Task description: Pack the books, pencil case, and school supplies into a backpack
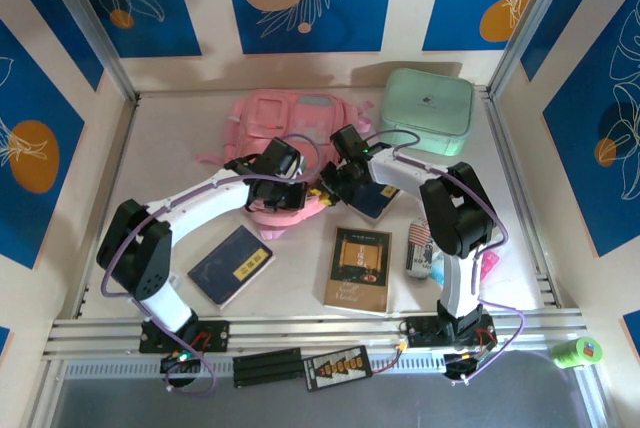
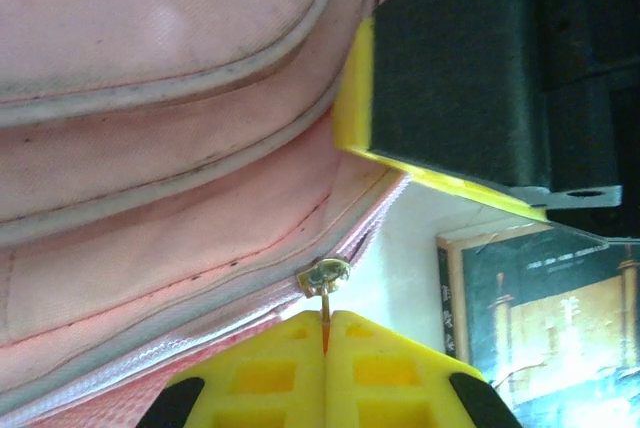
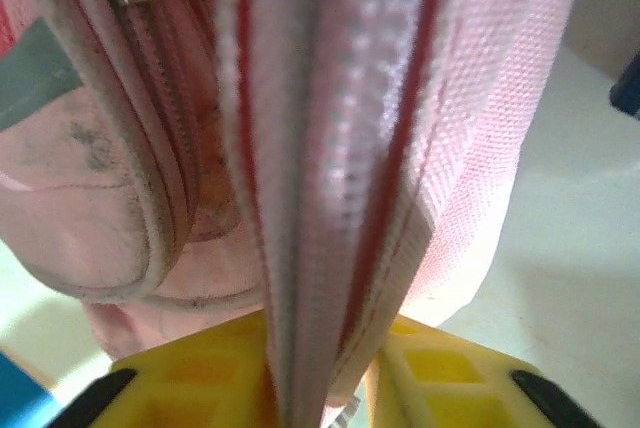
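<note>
The pink backpack (image 1: 285,118) lies at the back middle of the table, its lower edge pulled toward both grippers. My left gripper (image 2: 326,326) is shut on the gold zipper pull (image 2: 327,276) at the backpack's edge (image 2: 150,198). Just to its right, my right gripper (image 3: 325,393) is closing on the zipper band of the backpack (image 3: 330,148). One navy book (image 1: 230,265) lies at front left. The brown and tan book (image 1: 358,268) lies at front middle. Another navy book (image 1: 378,200) is partly under the right arm. Small school supplies (image 1: 420,248) lie beside that arm; I cannot pick out the pencil case.
A mint-green box (image 1: 428,110) stands at the back right, close to the backpack. Pink items (image 1: 490,266) lie near the right wall. A green tape roll (image 1: 577,352) sits off the table at front right. Metal rails border the table.
</note>
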You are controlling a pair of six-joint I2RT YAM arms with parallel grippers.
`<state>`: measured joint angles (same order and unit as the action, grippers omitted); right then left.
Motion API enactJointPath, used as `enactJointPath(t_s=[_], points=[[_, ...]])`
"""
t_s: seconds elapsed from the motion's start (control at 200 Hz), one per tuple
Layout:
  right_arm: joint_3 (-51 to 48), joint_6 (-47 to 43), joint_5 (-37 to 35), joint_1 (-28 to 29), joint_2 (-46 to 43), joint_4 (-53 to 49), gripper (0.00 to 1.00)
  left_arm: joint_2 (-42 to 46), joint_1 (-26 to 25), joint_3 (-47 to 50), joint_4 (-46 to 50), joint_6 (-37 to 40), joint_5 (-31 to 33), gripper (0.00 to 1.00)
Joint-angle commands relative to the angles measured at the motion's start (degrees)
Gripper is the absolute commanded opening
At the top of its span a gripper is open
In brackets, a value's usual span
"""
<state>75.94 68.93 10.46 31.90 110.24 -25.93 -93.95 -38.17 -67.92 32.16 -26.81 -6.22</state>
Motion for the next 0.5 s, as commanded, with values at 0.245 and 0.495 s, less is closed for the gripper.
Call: enactJointPath(t_s=[0.245, 0.495], points=[[-0.22, -2.79, -9.19, -1.46, -4.58, -0.46, 0.17, 0.34, 0.12, 0.12, 14.23, 6.49, 13.87, 0.00], [0.17, -8.44, -7.82, -3.74, -5.76, -0.63, 0.16, 0.59, 5.58, 0.50, 13.59, 12.47, 14.56, 0.00]])
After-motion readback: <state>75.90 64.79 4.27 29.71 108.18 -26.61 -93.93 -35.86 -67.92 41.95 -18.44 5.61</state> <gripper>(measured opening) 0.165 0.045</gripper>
